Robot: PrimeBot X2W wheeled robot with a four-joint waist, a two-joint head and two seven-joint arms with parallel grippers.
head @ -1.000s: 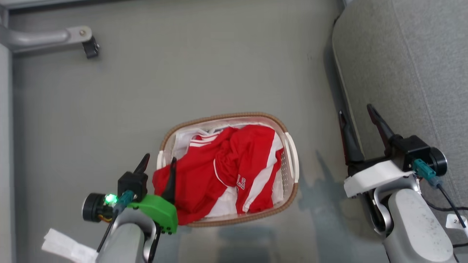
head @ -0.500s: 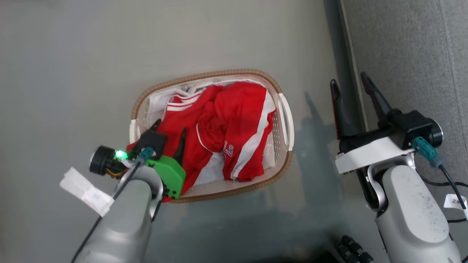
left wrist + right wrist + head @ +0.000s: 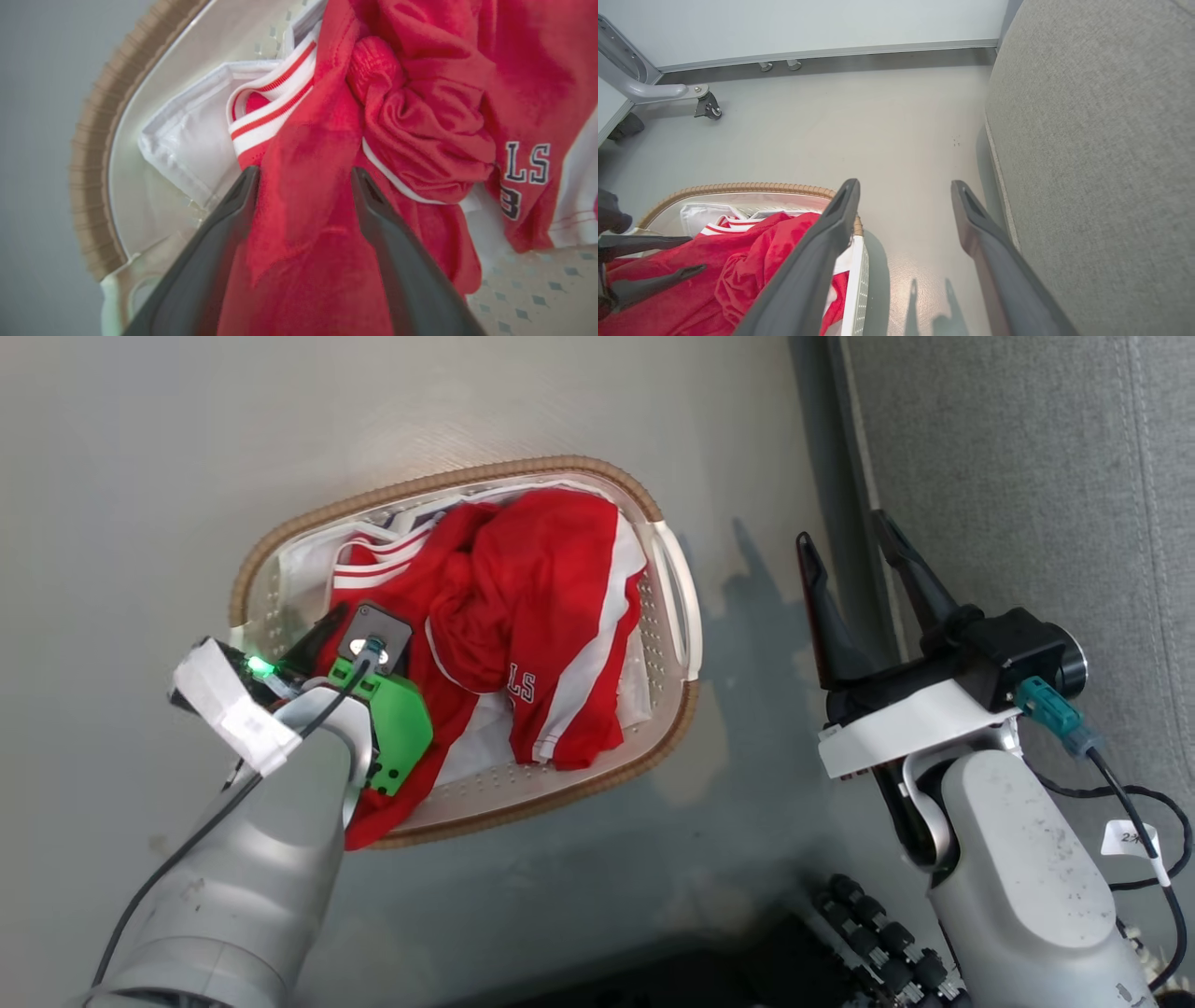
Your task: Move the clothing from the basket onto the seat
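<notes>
Head overhead, wrists low — 3 share basket (image 3: pixel 448 479).

Clothing (image 3: pixel 523 588) in basket (image 3: pixel 504 789) on floor (image 3: pixel 140 448), left of the seat (image 3: pixel 1008 457)

Noted clothing (image 3: pixel 551 569) as red knit cloth, soft sheen, creased. Basket (image 3: pixel 674 588): smooth white perforated plastic; rim (image 3: pixel 86 154) brown, woven, ribbed. Garment under the red one: white cloth, slight sheen. Seat (image 3: pixel 1008 476): coarse grey woven fabric, matt. Floor (image 3: pixel 140 476): smooth, faintly glossy. Left end effector (image 3: pixel 303 175) fingers (image 3: pixel 402 261): dark, matt, smooth.
</notes>
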